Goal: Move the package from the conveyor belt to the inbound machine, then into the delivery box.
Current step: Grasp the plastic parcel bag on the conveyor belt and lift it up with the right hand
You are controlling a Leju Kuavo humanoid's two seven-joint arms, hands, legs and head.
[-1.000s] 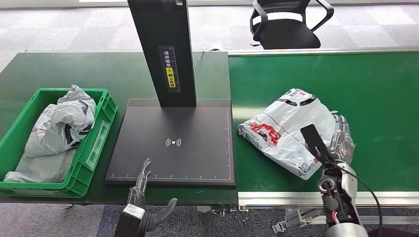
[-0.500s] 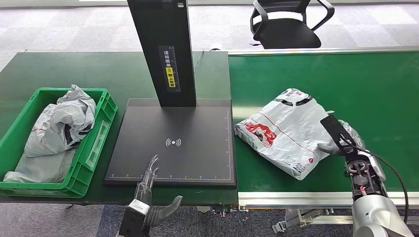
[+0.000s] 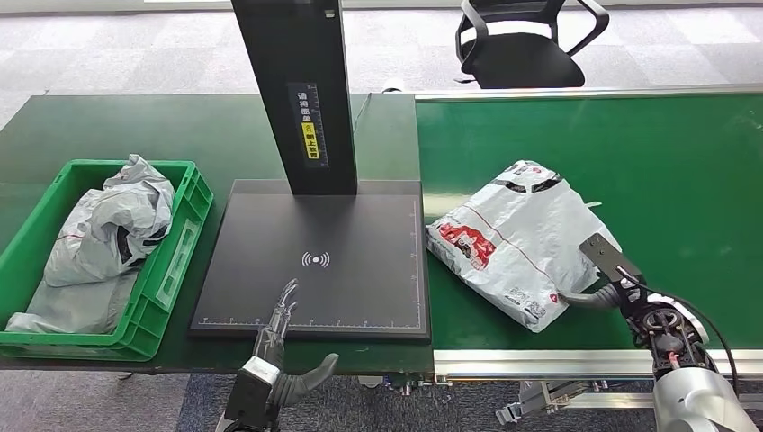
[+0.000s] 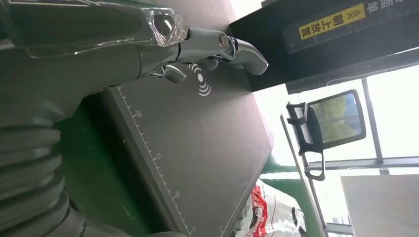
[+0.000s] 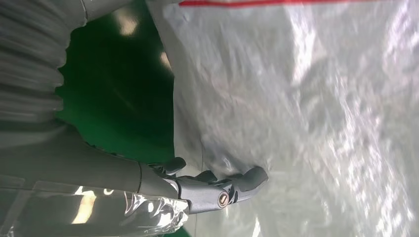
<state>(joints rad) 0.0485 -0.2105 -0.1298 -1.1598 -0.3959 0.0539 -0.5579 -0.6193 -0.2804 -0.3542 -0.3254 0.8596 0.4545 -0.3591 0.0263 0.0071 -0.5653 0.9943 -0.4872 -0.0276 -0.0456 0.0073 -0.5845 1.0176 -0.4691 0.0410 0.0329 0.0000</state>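
At about nine o'clock in the head view a green delivery box (image 3: 184, 238) sits on the dark green desk (image 3: 108, 126), holding crumpled grey bags (image 3: 108, 229). Just beside it, toward the centre, lies the flat black inbound machine (image 3: 360, 288) with its dark upright column (image 3: 301, 90) rising at twelve o'clock. At six o'clock the left robot hand (image 3: 274, 346) hovers at the machine's near edge, fingers (image 4: 237, 49) apart and holding nothing. Toward three o'clock the white package (image 3: 517, 238) with red printing rests on the green conveyor belt (image 3: 657, 153), near the machine's edge but not on it. At about four o'clock the right robot hand (image 3: 612, 283) touches the package's near right corner; the right wrist view shows its fingers (image 5: 217, 190) pressed into the plastic, though I cannot tell whether they actually grip it. A black office chair (image 3: 522, 40) stands on the floor beyond the belt.
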